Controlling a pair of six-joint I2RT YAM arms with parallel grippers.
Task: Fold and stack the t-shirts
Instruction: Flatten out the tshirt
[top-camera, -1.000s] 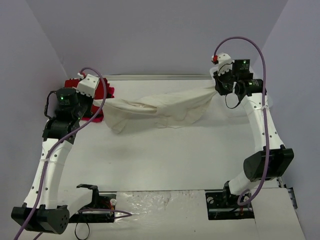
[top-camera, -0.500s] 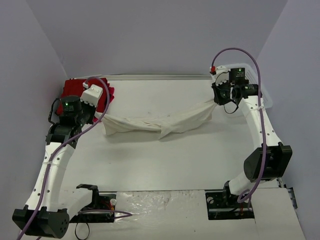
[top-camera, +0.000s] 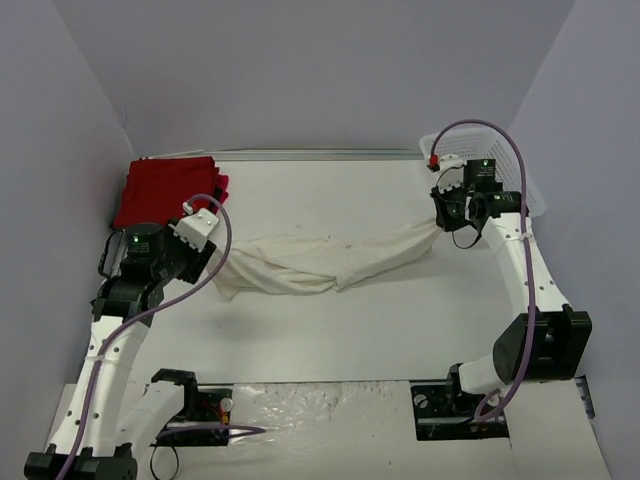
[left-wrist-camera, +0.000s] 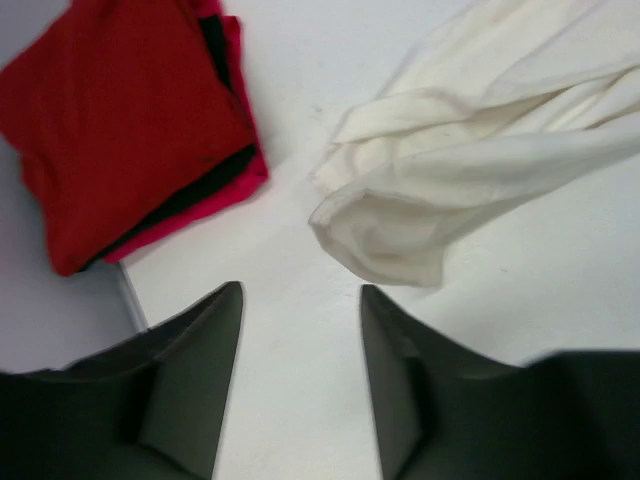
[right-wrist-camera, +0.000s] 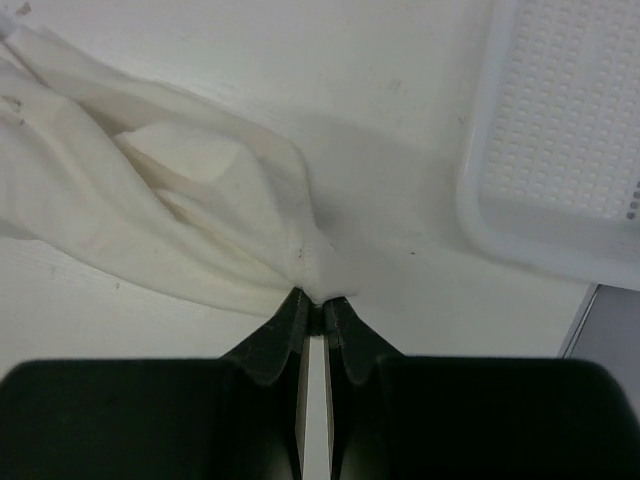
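Cream-white shirt (top-camera: 320, 262) lies bunched in a long twisted band across the middle of the counter (top-camera: 330, 330). Its right end is pinched between the closed fingers of the right gripper (right-wrist-camera: 312, 298), whose arm reaches up the right side beside the basket (top-camera: 520, 175). The left gripper (left-wrist-camera: 300, 290) hangs with jaws apart and empty, just short of the shirt's left end. Sleeves and collar cannot be made out. Folded red shirts (top-camera: 165, 190) sit stacked at the far left corner.

The left arm (top-camera: 110, 340) rises from its base and bends inward at the wrist. The left gripper (left-wrist-camera: 300, 292) points down, its fingers (left-wrist-camera: 205, 370) spread apart and holding nothing. The right arm (top-camera: 520, 260) stretches far forward, and the right gripper (right-wrist-camera: 312, 300) is pinched tight on the cream-white t-shirt (right-wrist-camera: 200, 215).
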